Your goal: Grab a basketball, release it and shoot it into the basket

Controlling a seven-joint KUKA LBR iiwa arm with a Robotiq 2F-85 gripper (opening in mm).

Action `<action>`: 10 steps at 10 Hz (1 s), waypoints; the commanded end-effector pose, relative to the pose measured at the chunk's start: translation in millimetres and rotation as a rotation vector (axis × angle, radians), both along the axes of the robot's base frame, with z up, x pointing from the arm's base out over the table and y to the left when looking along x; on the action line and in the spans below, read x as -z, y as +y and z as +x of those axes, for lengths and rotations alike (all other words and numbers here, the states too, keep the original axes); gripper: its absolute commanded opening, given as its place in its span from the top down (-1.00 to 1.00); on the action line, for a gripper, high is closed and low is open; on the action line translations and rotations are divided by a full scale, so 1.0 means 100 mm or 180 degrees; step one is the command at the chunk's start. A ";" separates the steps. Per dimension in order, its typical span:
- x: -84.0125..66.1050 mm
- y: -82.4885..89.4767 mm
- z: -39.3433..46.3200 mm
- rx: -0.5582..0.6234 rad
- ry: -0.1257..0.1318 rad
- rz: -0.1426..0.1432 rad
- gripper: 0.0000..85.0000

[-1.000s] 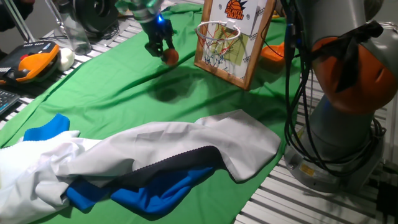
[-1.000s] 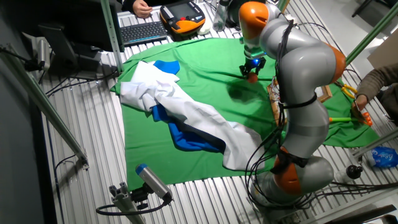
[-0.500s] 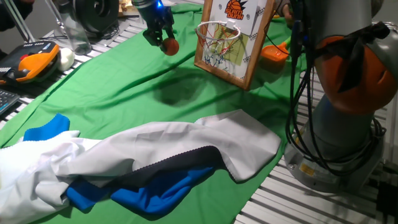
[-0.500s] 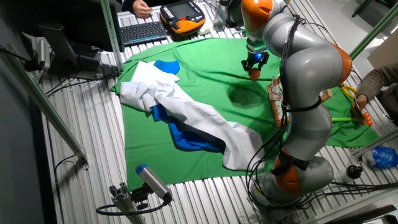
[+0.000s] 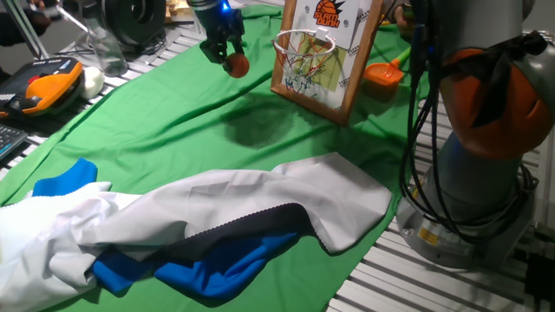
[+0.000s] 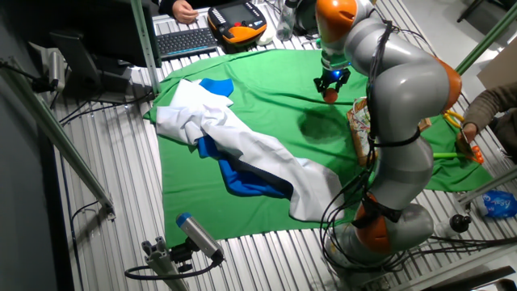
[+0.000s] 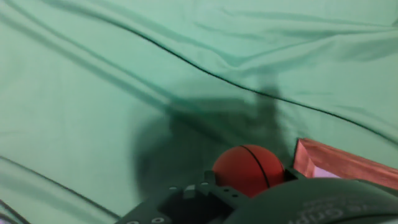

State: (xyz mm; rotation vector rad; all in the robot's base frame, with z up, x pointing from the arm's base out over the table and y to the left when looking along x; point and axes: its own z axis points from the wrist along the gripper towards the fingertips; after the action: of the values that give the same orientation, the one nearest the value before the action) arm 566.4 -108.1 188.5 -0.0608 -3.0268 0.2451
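Observation:
My gripper [image 5: 227, 57] is shut on the small orange basketball [image 5: 238, 64] and holds it in the air above the green cloth, left of the basket and about level with its rim. The basket [image 5: 300, 45] has a white rim and red, white and blue net on a wood-framed white backboard [image 5: 334, 35]. In the other fixed view the gripper [image 6: 329, 85] holds the ball [image 6: 330, 94] just beside the backboard's edge [image 6: 355, 121]. The hand view shows the ball [image 7: 249, 168] between the fingers, with the backboard's wooden corner [image 7: 329, 160] to the right.
A green cloth [image 5: 156, 121] covers the table. A heap of white and blue fabric [image 5: 208, 225] lies at the front. An orange scoop [image 5: 383, 73] sits behind the backboard. A teach pendant [image 5: 39, 87] and a keyboard [image 6: 184, 40] lie at the left. The arm's base [image 5: 473, 191] stands right.
The gripper has risen with the ball a little higher above the cloth. Its shadow on the cloth has shifted right.

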 end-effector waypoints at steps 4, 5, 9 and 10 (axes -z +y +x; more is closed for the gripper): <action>0.00 0.00 -0.001 0.0051 -0.0149 -0.0006 1.00; 0.00 0.00 -0.001 0.0065 -0.0156 0.0013 1.00; -0.09 0.01 -0.025 0.0159 -0.0091 0.0008 1.00; -0.29 0.00 -0.087 0.0167 -0.0039 -0.0013 1.00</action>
State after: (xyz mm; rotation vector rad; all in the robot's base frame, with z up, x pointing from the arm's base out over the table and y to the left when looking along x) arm 556.5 -109.0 209.8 -0.1407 -3.0288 0.2452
